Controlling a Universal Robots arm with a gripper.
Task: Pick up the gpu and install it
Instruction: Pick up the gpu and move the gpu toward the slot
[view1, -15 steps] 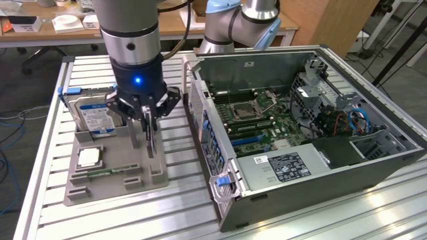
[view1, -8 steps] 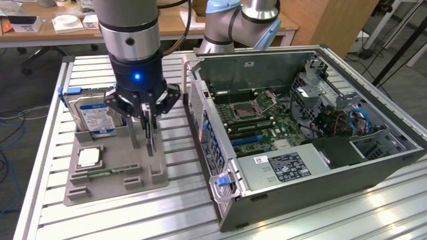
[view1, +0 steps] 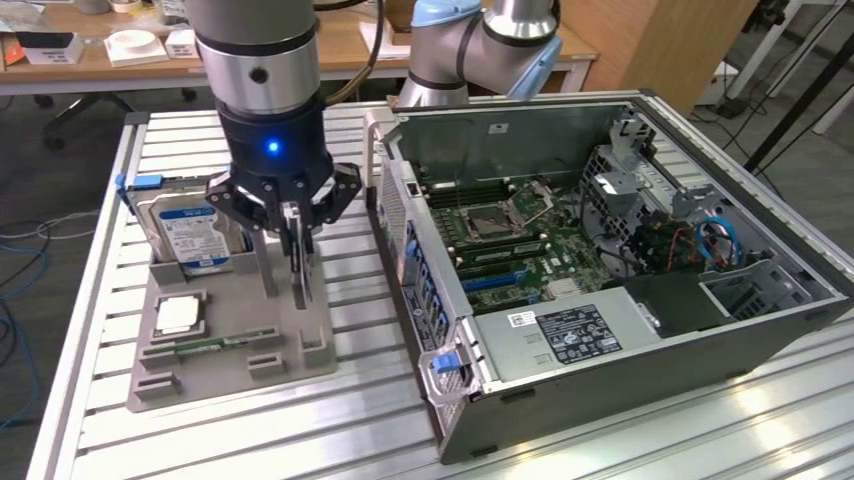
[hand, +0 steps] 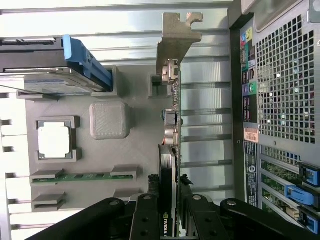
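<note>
Work table (view1: 374, 420), scene read from the exterior view's left to its right. At far left, a grey holder tray (view1: 227, 368) lay on the slatted metal top. In the tray's upper left corner a hard drive (view1: 187, 232) with a blue label stood on edge. Below it, toward the lower left of the frame, a square processor chip (view1: 178, 315) lay flat in its pocket, and a green memory stick (view1: 214, 345) lay just beneath that.

At the tray's right side the gripper (view1: 296, 240) hung straight down from the arm, a blue light glowing on its body. Its fingers (hand: 192, 217) were pressed against both faces of the graphics card (view1: 302, 280), so the pincer was closed on it. The card stood upright on edge, thin and black. In the wrist view its silver bracket (hand: 176, 40) pointed away from the fingers. Whether the card's lower edge was seated in the tray slot could not be told.

Right of the tray, the open computer case (view1: 641, 365) lay on its side, filling the frame's centre and right. Inside were the green main board (view1: 521, 250) and, nearer the viewer, the labelled power supply (view1: 567, 330).
</note>
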